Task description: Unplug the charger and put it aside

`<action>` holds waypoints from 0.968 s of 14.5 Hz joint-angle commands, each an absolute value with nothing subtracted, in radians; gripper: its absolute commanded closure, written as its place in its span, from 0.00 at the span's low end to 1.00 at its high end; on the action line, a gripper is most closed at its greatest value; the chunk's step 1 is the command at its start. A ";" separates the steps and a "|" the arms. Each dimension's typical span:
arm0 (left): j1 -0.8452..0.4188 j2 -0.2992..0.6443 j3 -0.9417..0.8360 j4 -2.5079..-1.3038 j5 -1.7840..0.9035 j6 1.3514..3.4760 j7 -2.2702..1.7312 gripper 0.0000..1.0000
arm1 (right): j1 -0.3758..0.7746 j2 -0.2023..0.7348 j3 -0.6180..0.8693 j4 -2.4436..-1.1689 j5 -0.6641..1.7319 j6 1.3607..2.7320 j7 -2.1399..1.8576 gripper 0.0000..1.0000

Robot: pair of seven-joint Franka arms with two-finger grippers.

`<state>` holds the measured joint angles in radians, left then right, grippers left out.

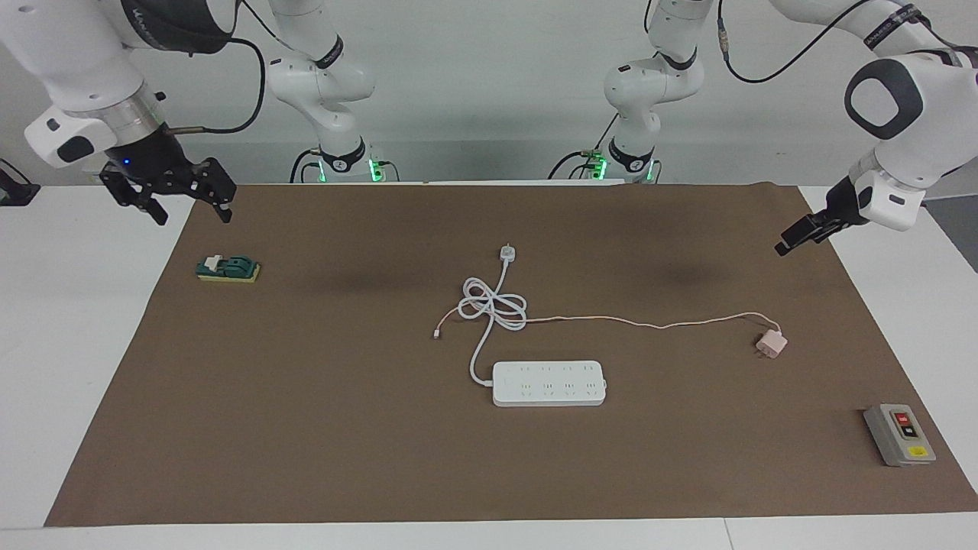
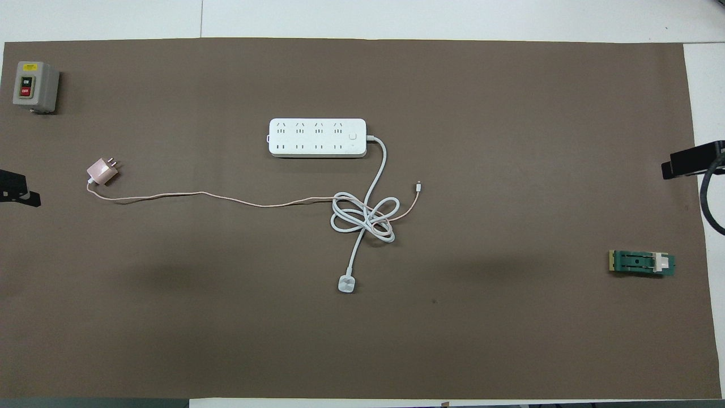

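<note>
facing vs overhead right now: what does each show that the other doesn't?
Facing only: both arms and bases, with the right gripper raised, fingers spread, over the table edge at the right arm's end, and the left gripper raised at the left arm's end.

Overhead only: the power strip's socket faces and the charger's prongs read plainly; of the grippers only dark tips show at the edges.

Both: charger unplugged, lying free on the brown mat, pink cable running to the coiled white cord; green part; grey ON/OFF switch box.
</note>
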<state>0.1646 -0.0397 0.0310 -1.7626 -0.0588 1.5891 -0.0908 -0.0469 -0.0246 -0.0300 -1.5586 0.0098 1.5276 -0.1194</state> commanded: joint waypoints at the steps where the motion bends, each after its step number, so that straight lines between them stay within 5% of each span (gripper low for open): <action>1: 0.147 -0.109 0.026 -1.827 -0.031 1.574 -0.112 0.00 | -0.077 -0.048 -0.002 -1.606 -0.009 1.540 -0.126 0.00; 14: 0.133 -0.078 0.025 -1.740 -0.023 1.572 -0.127 0.00 | -0.074 -0.049 -0.002 -1.606 -0.023 1.517 -0.066 0.00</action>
<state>0.1519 -0.0911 0.0187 -1.7672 -0.0443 1.5800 -0.1020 -0.0627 -0.0288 -0.0175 -1.5836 0.0055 1.5243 -0.0816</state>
